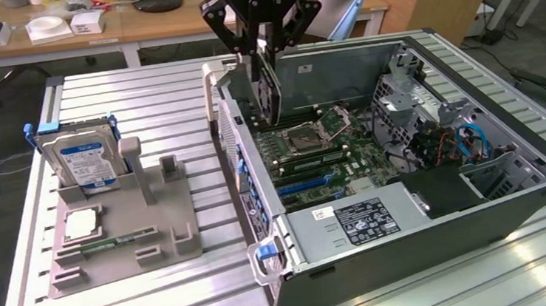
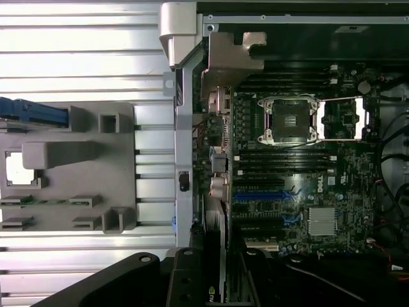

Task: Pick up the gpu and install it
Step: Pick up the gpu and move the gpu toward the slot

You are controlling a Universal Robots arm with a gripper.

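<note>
Closest to the wrist camera, the gripper [image 2: 220,284] is clamped on the gpu [image 2: 222,246], seen there edge-on as a thin strip over the motherboard [image 2: 300,185], near the blue slots [image 2: 259,196] and the silver heat sink [image 2: 321,220]; the exterior view shows the gpu [image 1: 270,90] upright, dark face outward, pinched between the gripper [image 1: 264,50] fingers above the open computer case [image 1: 514,198], close to the wall on the exterior view's left; that view also shows the hard drive [image 1: 81,159] standing in the grey holder [image 1: 127,243] on the slatted table [image 1: 129,99], with a square chip [image 1: 81,223] lying flat in front of it.
</note>
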